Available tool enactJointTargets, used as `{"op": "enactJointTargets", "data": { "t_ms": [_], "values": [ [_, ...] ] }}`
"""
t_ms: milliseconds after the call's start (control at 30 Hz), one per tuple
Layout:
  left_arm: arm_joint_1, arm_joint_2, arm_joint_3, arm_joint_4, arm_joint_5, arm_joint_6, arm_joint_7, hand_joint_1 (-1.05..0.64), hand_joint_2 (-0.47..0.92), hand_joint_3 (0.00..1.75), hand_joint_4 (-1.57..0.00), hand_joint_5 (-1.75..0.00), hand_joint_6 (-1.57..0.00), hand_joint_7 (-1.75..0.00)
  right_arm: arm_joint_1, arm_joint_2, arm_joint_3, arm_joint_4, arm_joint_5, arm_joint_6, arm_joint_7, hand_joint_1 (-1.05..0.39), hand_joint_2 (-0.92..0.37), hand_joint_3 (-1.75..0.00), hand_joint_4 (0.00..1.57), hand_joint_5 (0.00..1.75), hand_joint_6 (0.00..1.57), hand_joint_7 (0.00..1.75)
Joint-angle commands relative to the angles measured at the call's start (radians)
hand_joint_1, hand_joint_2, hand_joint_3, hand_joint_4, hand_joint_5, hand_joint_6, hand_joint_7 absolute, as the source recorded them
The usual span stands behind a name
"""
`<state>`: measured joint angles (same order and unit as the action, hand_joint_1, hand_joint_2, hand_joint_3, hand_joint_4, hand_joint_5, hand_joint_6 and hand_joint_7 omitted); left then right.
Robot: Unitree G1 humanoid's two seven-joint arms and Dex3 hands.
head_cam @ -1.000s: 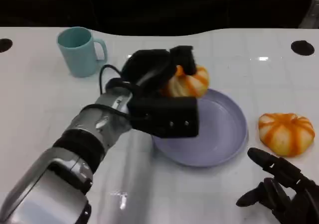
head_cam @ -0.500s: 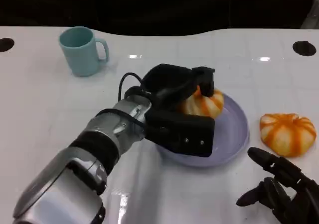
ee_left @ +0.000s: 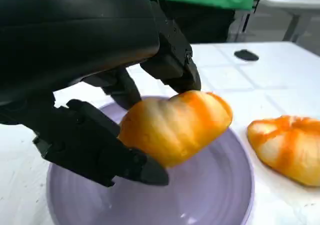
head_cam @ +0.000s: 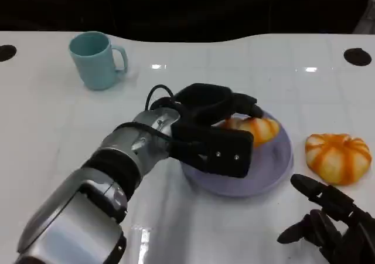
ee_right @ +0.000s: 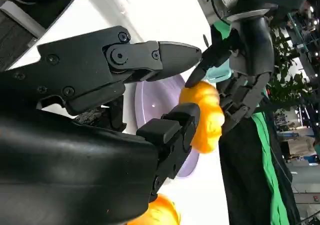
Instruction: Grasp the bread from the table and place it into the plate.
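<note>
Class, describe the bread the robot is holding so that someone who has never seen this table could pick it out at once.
Find the lavender plate near the middle of the white table. Over it, the left hand holds an orange-and-cream striped bread. Its twin, the other bread, lies untouched on the bare table beside the plate.

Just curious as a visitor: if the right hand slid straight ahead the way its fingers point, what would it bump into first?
Probably the loose bread on the table, just ahead of the right hand; depth is uncertain.
</note>
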<state>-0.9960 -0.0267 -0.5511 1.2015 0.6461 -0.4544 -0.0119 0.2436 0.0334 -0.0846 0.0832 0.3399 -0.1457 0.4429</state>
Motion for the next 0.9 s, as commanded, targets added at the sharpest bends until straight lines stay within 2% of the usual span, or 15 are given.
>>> {"op": "enactJointTargets", "data": {
  "t_ms": [33, 233, 367, 467, 600, 733, 800, 900],
  "values": [
    [-0.04, 0.023, 0.015, -0.011, -0.016, 0.007, -0.055, -0.75, 0.92, 0.36, -0.27, -0.2, -0.36, 0.0, 0.005, -0.012, -0.005, -0.005, 0.014, -0.002, 0.003, -0.75, -0.92, -0.34, 0.7, 1.15, 0.95, 0.33],
    [-0.044, 0.058, 0.03, -0.036, -0.035, -0.006, -0.113, -0.81, 0.92, 0.46, -0.28, -0.17, -0.4, -0.02, 0.005, -0.012, -0.005, -0.007, 0.011, 0.001, -0.003, -0.75, -0.92, -0.34, 0.71, 1.14, 0.95, 0.33],
    [-0.027, 0.097, 0.058, -0.061, -0.066, -0.059, -0.126, -0.78, 0.92, 0.46, -0.44, -0.24, -0.54, -0.07, 0.003, -0.014, -0.004, -0.005, 0.004, -0.004, -0.005, -0.75, -0.92, -0.34, 0.7, 1.14, 0.96, 0.33],
    [-0.009, 0.119, 0.08, -0.089, -0.092, -0.076, -0.139, -0.75, 0.92, 0.45, -0.51, -0.27, -0.62, -0.09, 0.004, -0.012, -0.006, -0.007, 0.01, 0.001, -0.004, -0.75, -0.92, -0.34, 0.7, 1.14, 0.95, 0.33],
    [0.046, 0.147, 0.145, -0.152, -0.171, -0.105, -0.163, -0.68, 0.92, 0.4, -0.59, -0.31, -0.67, -0.1, 0.003, -0.014, -0.007, -0.001, 0.009, -0.007, 0.001, -0.75, -0.92, -0.34, 0.7, 1.14, 0.95, 0.33],
    [0.159, 0.139, 0.28, -0.251, -0.395, -0.104, -0.301, -0.59, 0.92, 0.32, -0.61, -0.36, -0.69, -0.09, 0.002, -0.016, -0.006, -0.004, 0.001, -0.005, -0.005, -0.75, -0.92, -0.35, 0.7, 1.15, 0.95, 0.34],
    [0.192, 0.139, 0.306, -0.29, -0.443, -0.09, -0.336, -0.57, 0.92, 0.32, -0.52, -0.61, -0.69, -0.07, 0.002, -0.014, -0.007, -0.004, 0.005, -0.002, -0.005, -0.75, -0.92, -0.35, 0.7, 1.15, 0.94, 0.34],
    [0.274, 0.129, 0.362, -0.374, -0.533, -0.068, -0.366, -0.6, 0.92, 0.33, -0.53, -0.73, -0.71, -0.07, 0.005, -0.013, -0.007, -0.005, 0.0, -0.008, -0.008, -0.75, -0.92, -0.35, 0.7, 1.15, 0.94, 0.34]
  ]
}}
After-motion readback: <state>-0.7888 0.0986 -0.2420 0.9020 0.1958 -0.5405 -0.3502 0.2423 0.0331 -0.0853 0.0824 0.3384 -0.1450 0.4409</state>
